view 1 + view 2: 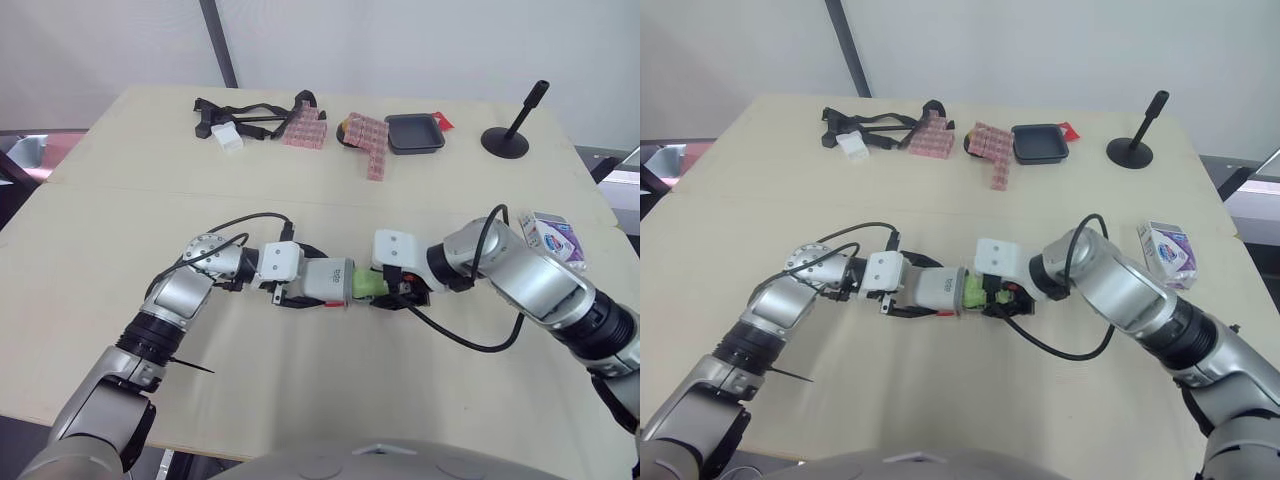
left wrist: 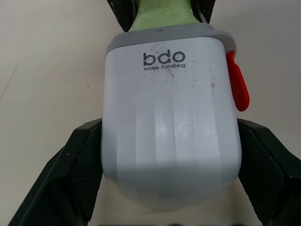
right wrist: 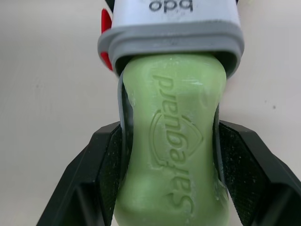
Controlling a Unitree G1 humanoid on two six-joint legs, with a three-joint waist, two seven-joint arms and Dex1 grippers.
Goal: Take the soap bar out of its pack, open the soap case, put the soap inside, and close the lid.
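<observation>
Your left pincer [image 2: 169,126] is clenched on the sides of the white soap case [image 1: 328,283], whose grey-rimmed mouth faces your right pincer [image 3: 170,128]. That one grips the green soap bar [image 3: 172,155], one end inside the mouth. Both meet over the counter [image 1: 120,260]. You'll see the soap pack [image 1: 550,238] lying well apart, near its right edge.
</observation>
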